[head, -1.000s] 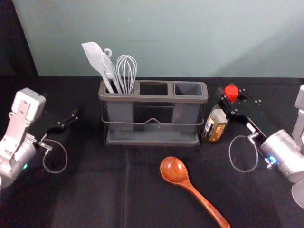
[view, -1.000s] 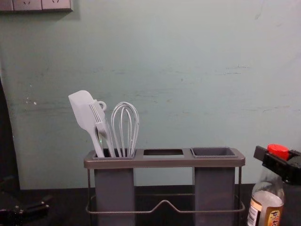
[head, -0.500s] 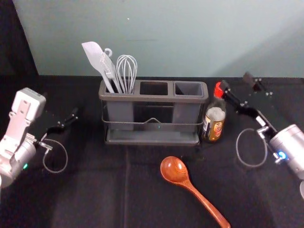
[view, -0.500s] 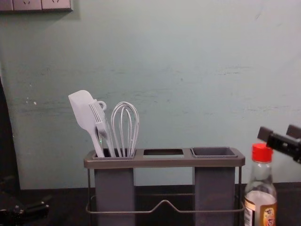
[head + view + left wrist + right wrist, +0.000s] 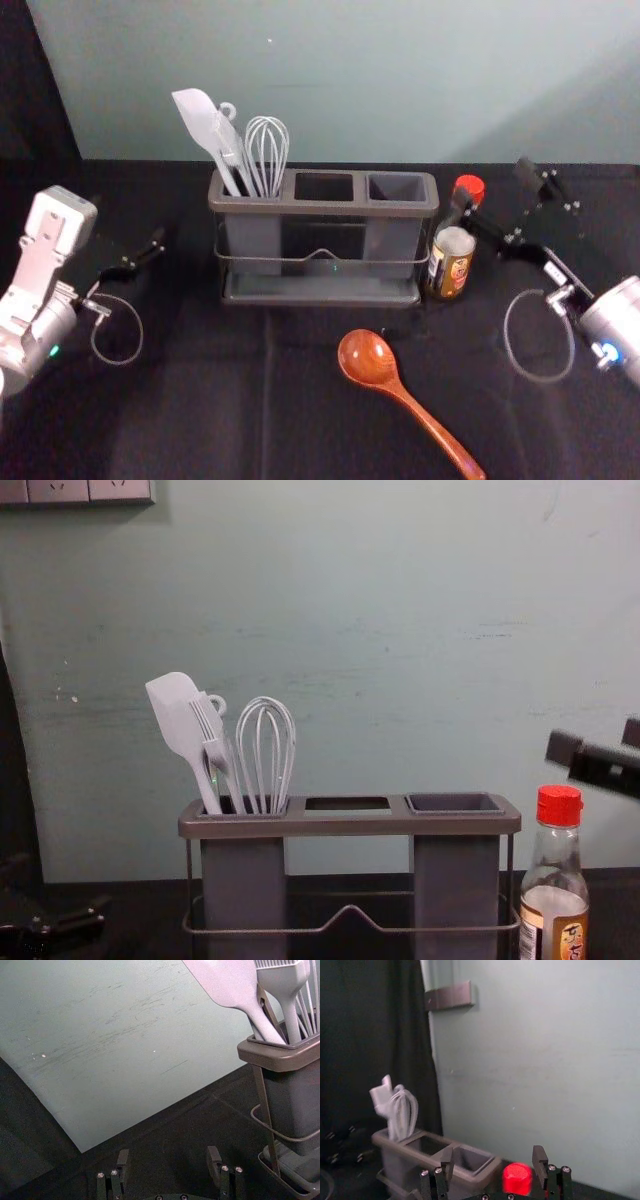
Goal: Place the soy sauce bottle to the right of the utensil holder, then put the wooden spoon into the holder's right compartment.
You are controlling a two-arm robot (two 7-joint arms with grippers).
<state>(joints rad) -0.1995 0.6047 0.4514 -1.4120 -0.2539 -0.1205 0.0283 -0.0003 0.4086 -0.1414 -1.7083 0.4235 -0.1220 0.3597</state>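
Right, the bottle (image 5: 554,922) stands upright just beside the holder (image 5: 322,208) on its right side — a good spot, by the look of it. Over by the red cap (image 5: 559,807), the right tool (image 5: 493,1156) hangs wide open with nothing in its grip, and it wants a clean exit: glass that tall and smooth could tip from one nudge up top.

Down on the counter (image 5: 200,410), the spoon (image 5: 367,357) lies flat, bowl towards the holder, handle (image 5: 432,426) slanting away to the right. Next target, surely! It should be light and stiff, no fear of bending, but that glossy wood may slip or roll if pinched off-centre. Best hold? The handle's upper part, just behind the bowl — square across, moderate squeeze — leaving the long end free to drop first into the right compartment (image 5: 397,187). Grab the far tip and the bowl's weight would likely swing it. Left tool (image 5: 168,1156), open and empty, waits off the holder's left.
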